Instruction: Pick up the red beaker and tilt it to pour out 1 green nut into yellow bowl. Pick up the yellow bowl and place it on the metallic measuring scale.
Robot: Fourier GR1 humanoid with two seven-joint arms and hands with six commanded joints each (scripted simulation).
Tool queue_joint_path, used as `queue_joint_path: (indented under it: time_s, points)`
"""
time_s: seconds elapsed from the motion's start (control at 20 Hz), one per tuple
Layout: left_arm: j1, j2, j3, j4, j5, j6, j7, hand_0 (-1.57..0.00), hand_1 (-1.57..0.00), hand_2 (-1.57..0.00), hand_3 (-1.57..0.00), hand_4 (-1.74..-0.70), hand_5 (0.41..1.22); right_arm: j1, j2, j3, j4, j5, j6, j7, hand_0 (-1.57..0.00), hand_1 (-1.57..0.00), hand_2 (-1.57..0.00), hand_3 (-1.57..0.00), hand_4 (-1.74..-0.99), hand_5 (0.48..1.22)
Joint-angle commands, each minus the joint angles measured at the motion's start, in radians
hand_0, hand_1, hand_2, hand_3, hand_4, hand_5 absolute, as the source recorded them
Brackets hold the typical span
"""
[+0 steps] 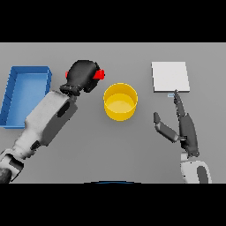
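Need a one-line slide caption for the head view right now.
Left hand closed around the red beaker beside the yellow bowl; right hand open near the metallic scale.

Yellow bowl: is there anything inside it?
The yellow bowl looks empty: only its yellow bottom shows, no green nut. The left hand covers most of the red beaker, so its inside is hidden.

No readable text, label, number or sign shows on anything here.

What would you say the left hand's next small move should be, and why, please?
Probably carry the beaker a little rightward over the bowl before tilting. The left hand is curled round the beaker beside the bowl's left rim, and no nut shows in the bowl.
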Motion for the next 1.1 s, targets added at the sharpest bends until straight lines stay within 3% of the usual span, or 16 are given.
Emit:
queue_joint_path:
  time_s: [0.0, 0.15, 0.2, 0.3, 0.4, 0.65, 0.85, 1.05]
  points:
    - [-0.014, 0.015, -0.020, 0.007, -0.022, -0.011, -0.008, -1.57, -1.57, -1.57, -1.57, -1.74, 1.182, 0.011, -0.002, 0.003, -0.013, -0.002, 0.004, -0.008, 0.00, 0.00, 0.00, 0.00, -1.274, 0.702]
    - [-0.072, 0.034, -0.089, 0.035, -0.087, -0.054, -0.032, -1.57, -1.57, -1.57, -1.57, -1.65, 1.201, 0.002, 0.005, 0.003, 0.002, -0.005, 0.006, 0.003, 0.00, 0.00, 0.00, 0.00, -1.284, 0.705]
    - [-0.088, 0.043, -0.112, 0.037, -0.106, -0.067, -0.041, -1.57, -1.57, -1.57, -1.57, -1.67, 1.205, 0.013, 0.016, 0.012, 0.000, -0.001, 0.002, -0.008, 0.00, 0.00, 0.00, 0.00, -1.283, 0.702]
    - [-0.139, 0.043, -0.165, 0.059, -0.143, -0.137, -0.036, -1.57, -1.57, -1.57, -1.39, -1.69, 1.211, 0.003, 0.029, 0.007, 0.004, -0.017, 0.001, -0.013, 0.00, 0.00, 0.00, 0.00, -1.287, 0.690]
    - [-0.177, 0.045, -0.221, 0.075, -0.180, -0.165, -0.077, -1.57, -1.57, -1.57, -1.28, -1.70, 1.215, 0.010, 0.030, -0.002, 0.006, -0.023, -0.006, -0.026, 0.00, 0.00, 0.00, 0.00, -1.292, 0.678]
    - [-0.263, 0.026, -0.355, 0.139, -0.264, -0.226, -0.152, -1.57, -1.57, -1.57, -1.47, -1.73, 1.219, 0.009, 0.042, -0.012, 0.006, -0.054, 0.001, -0.031, 0.00, 0.00, 0.00, 0.00, -1.291, 0.648]
    - [-0.320, 0.014, -0.456, 0.192, -0.335, -0.263, -0.175, -1.57, -1.57, -1.57, -1.53, -1.74, 1.220, -0.005, 0.039, -0.020, 0.018, -0.049, -0.009, -0.003, 0.00, 0.00, 0.00, 0.00, -1.293, 0.631]
    - [-0.372, 0.016, -0.538, 0.212, -0.383, -0.275, -0.214, -1.57, -1.57, -1.57, -1.55, -1.74, 1.221, -0.006, 0.049, -0.010, 0.035, -0.021, -0.029, -0.013, 0.00, 0.00, 0.00, 0.00, -1.278, 0.609]
